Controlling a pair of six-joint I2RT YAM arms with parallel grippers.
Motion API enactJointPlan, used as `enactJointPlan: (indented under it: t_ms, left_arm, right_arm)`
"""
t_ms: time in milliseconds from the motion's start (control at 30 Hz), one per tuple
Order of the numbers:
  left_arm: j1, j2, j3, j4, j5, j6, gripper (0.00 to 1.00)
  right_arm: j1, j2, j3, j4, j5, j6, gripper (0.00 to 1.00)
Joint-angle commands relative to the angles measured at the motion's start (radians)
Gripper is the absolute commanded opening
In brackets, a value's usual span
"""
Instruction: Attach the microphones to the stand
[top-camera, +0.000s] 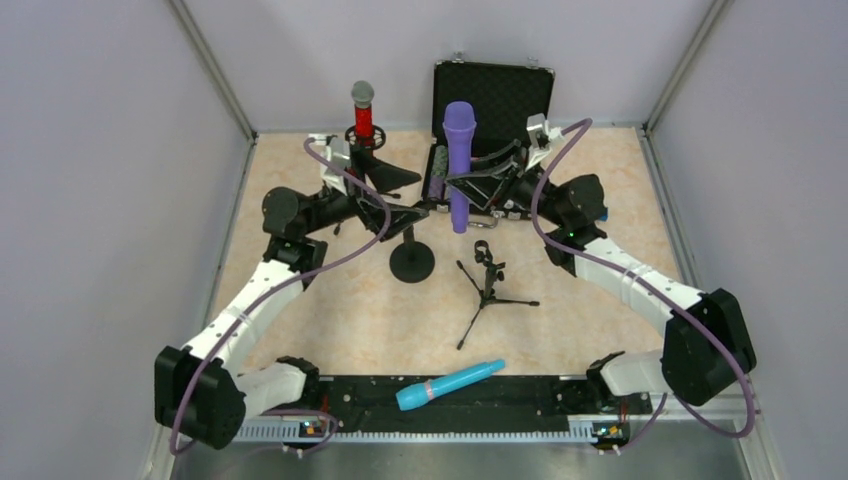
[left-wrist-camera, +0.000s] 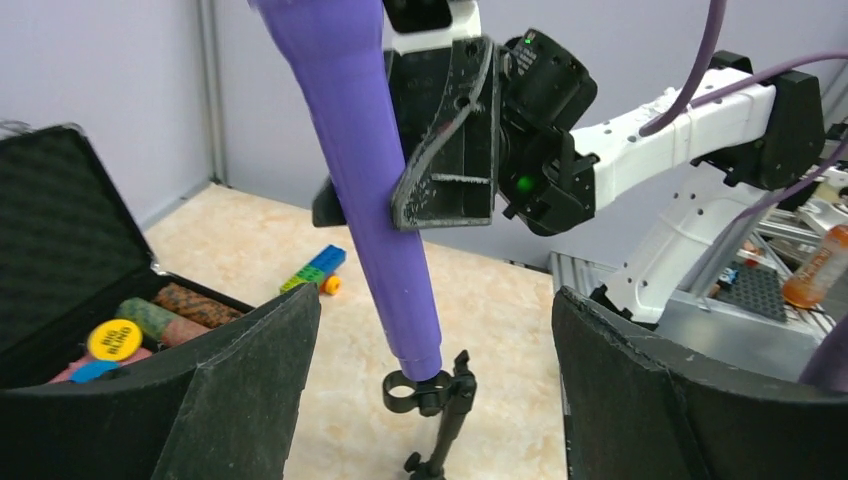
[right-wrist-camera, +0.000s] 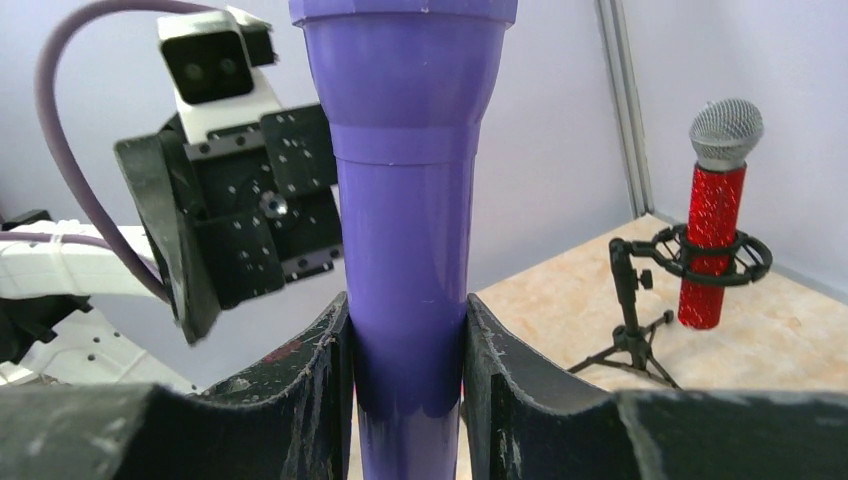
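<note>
- while the right gripper is squeezed tight on the purple microphone and holds it straight up in the air, the job in hand looks like putting its bottom end into the clip on top of the small tripod stand.
- in the left wrist view the bottom end hangs just over the clip ring, maybe a little to one side. i cannot tell if they touch.
- so line it up first: bottom end right over the hole, with the microphone straight and not leaning.
- then go down slowly. the stand looks thin and light, so i think a push from the side could knock it over.
- the left gripper has its fingers spread wide with nothing in them, and it points level at the purple microphone, high above the table. it could hold the stand's pole so it does not slide or tip.
- let go only when the microphone sits snug in the clip and does not wobble.
- the red microphone already stands in its ring holder at the back, so that one looks done.
- the turquoise microphone lies flat on the black rail at the near edge, between the arm bases, not yet on a stand.
</note>
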Motion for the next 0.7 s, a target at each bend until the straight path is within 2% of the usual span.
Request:
enactJointPlan:
  t_ms: [0,100,200,367,400,467,600,633,667]
  left_arm:
    - [-0.082,0.027,0.000,0.041,-0.041,0.031,0.90]
    - [-0.169,0.053,0.027,-0.072,-0.077,0.136,0.90]
    - [-0.223,0.096,0.043,-0.103,-0.096,0.166,0.88]
    - [-0.258,0.169,0.060,-0.081,-0.105,0.147,0.73]
    - [-0.265,0.179,0.065,-0.076,-0.105,0.146,0.69]
    - [-0.273,0.204,0.075,-0.067,-0.090,0.145,0.53]
    - [-0.276,0.212,0.090,-0.083,-0.066,0.159,0.08]
    - [-0.275,0.205,0.090,-0.095,-0.068,0.172,0.00]
    - [-0.277,0.196,0.088,-0.106,-0.075,0.184,0.00]
  right_arm:
    - [0.039,-0.009,0.077,0.120,0.030,-0.007,0.00]
    - [0.057,-0.023,0.076,0.093,0.054,-0.043,0.00]
    - [0.061,-0.030,0.069,0.093,0.061,-0.046,0.00]
    - [0.063,-0.036,0.070,0.080,0.042,-0.044,0.00]
    - [0.062,-0.037,0.069,0.080,0.041,-0.044,0.00]
    - [0.063,-0.041,0.066,0.076,0.040,-0.044,0.00]
    - [0.062,-0.054,0.054,0.061,0.050,-0.049,0.00]
    - [0.063,-0.057,0.050,0.057,0.053,-0.052,0.00]
    - [0.063,-0.060,0.047,0.052,0.056,-0.055,0.00]
